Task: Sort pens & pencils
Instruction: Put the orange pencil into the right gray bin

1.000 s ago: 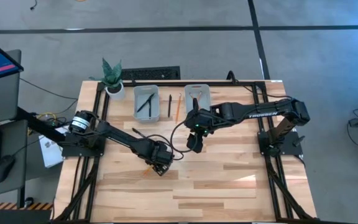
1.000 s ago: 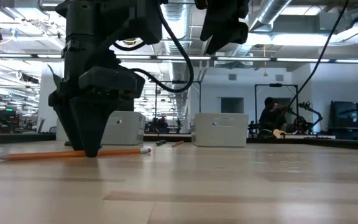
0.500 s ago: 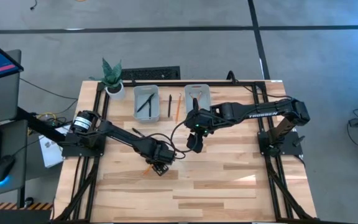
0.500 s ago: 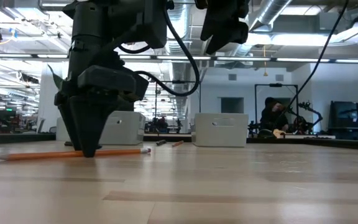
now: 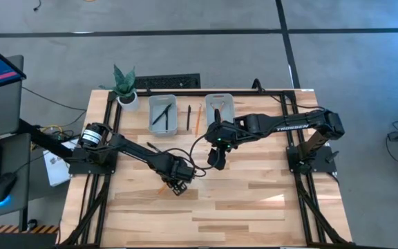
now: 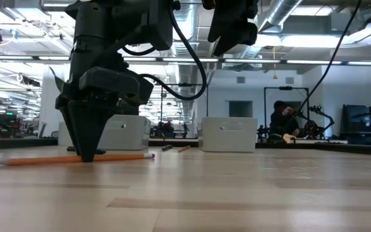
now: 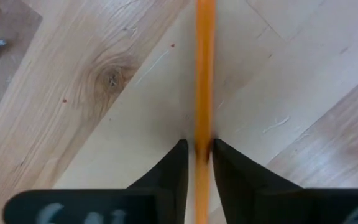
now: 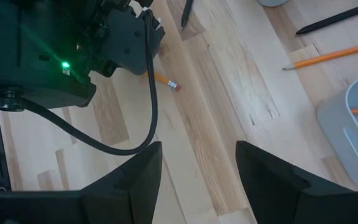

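My left hand (image 7: 196, 155) is closing around the pencil (image 7: 204, 74) flat on the tabletop (image 7: 92, 93); gripped off-centre, it may tilt and slip

Bare table (image 5: 254, 200) ahead; two bins (image 5: 163, 114) stand behind.

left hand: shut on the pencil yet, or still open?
Not shut yet, still closing. In the left wrist view the left hand has a finger on either side of the pencil, which lies flat on the table.
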